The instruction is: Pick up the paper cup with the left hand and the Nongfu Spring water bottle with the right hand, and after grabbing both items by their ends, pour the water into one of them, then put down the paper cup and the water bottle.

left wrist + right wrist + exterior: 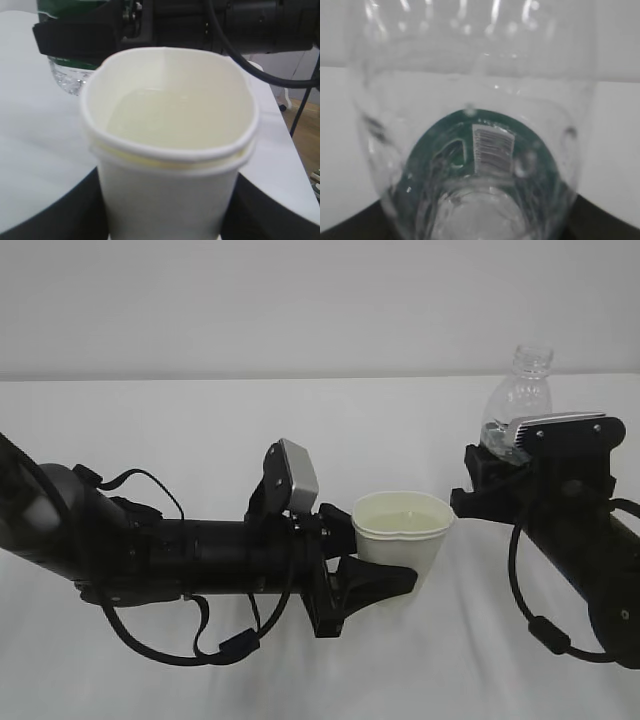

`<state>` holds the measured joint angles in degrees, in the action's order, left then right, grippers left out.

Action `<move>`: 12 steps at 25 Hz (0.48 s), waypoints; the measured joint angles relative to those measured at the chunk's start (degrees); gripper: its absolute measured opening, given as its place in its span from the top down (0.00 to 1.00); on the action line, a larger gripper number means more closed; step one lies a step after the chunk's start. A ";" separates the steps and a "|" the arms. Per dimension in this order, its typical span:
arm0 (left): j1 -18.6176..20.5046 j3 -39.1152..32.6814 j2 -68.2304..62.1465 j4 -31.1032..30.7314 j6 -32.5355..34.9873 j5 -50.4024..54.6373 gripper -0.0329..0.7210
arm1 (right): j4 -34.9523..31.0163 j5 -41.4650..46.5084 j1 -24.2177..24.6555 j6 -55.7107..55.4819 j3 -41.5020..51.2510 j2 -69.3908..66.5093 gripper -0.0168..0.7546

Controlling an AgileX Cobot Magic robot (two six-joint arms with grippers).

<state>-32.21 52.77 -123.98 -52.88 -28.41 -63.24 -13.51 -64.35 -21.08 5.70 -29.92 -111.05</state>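
Clamped in the left claw [385,575], the paper cup [402,540] holds water [165,117]. Just right of it, the right claw [495,475] grips the upright bottle [520,395]. Pouring looks done; setting both down remains.

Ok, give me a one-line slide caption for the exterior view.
Left claw holds the water-filled paper cup squeezed out of round, while the right claw holds the uncapped bottle upright.
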 joint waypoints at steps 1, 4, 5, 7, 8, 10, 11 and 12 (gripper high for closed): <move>0.00 0.00 0.00 0.31 0.00 0.00 0.41 | -1.15 0.00 0.00 0.00 0.00 -0.25 0.49; 0.28 0.00 0.00 0.42 0.13 -0.13 0.41 | -5.06 0.00 0.39 -0.03 -0.35 -0.90 0.52; 0.36 0.00 0.00 0.42 0.13 -0.13 0.41 | -5.46 0.00 0.78 -0.03 -0.35 -1.03 0.52; 0.98 0.00 0.00 0.42 0.16 -0.13 0.41 | -5.82 -0.02 1.66 -0.03 -0.69 -1.42 0.53; 1.22 0.00 0.00 0.42 0.16 -0.13 0.41 | -5.96 -0.12 1.95 -0.03 -0.78 -1.84 0.53; 1.60 0.00 0.00 0.56 0.16 -0.13 0.41 | -5.95 -0.12 2.32 -0.03 -1.42 -2.80 0.54; 1.60 0.00 0.00 0.56 0.16 -0.13 0.41 | -5.95 -0.12 2.30 0.09 -1.87 -3.50 0.54; 1.60 0.00 0.00 0.56 0.16 -0.13 0.41 | -5.83 -0.12 2.39 0.21 -2.23 -4.05 0.54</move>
<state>-30.61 52.77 -123.98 -52.33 -28.26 -63.37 -19.35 -64.47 -18.69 5.91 -32.15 -115.11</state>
